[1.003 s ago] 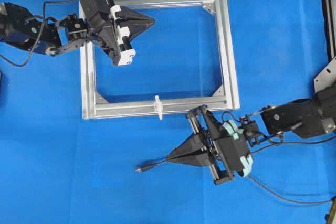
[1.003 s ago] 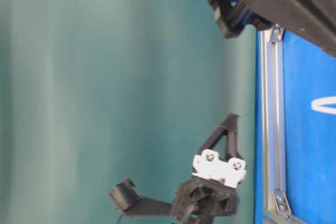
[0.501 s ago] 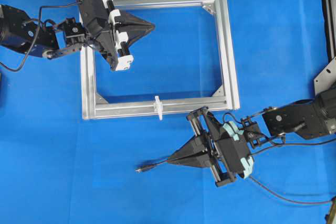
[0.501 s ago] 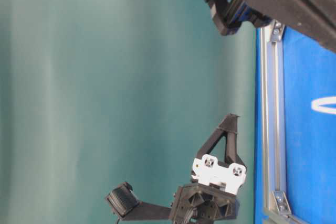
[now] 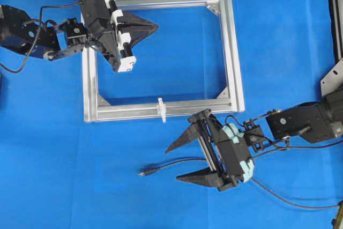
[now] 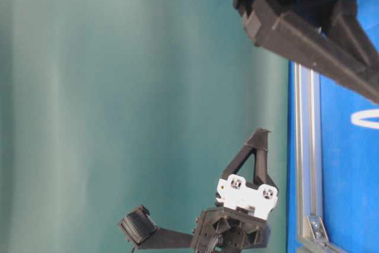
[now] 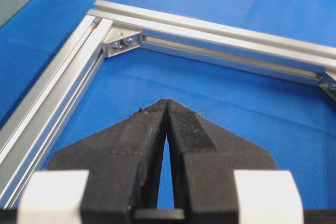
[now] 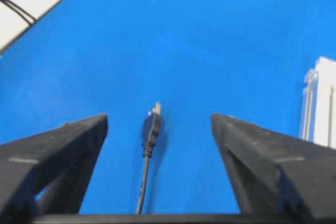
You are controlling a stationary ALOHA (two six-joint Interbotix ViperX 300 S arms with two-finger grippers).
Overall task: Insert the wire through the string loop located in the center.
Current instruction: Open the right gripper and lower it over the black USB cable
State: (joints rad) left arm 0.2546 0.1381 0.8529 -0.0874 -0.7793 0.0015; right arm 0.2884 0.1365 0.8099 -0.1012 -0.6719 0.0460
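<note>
Nearest to me, the right end effector (image 5: pixel 175 161) hangs low over the blue desk (image 5: pixel 278 41) with its jaws spread wide and nothing between them but air; the wire (image 5: pixel 169 164) lies flat on the cloth in the gap, its small plug tip (image 8: pixel 151 125) pointing away from the wrist and touching neither finger. I judge the step in hand to be picking the wire up near that tip. To do it well, the jaws should settle so the cable sits centred between them and close just behind the plug, leaving a short stiff end free to steer. Just beyond, the string loop (image 5: pixel 161 109) stands up across the near bar of the aluminium frame (image 5: pixel 233 52), off to one side of the plug, so the tip will need turning toward it. Farther off, at the frame's far corner, the left end effector (image 5: pixel 155 24) hovers clenched shut and empty, well apart from the work.
</note>
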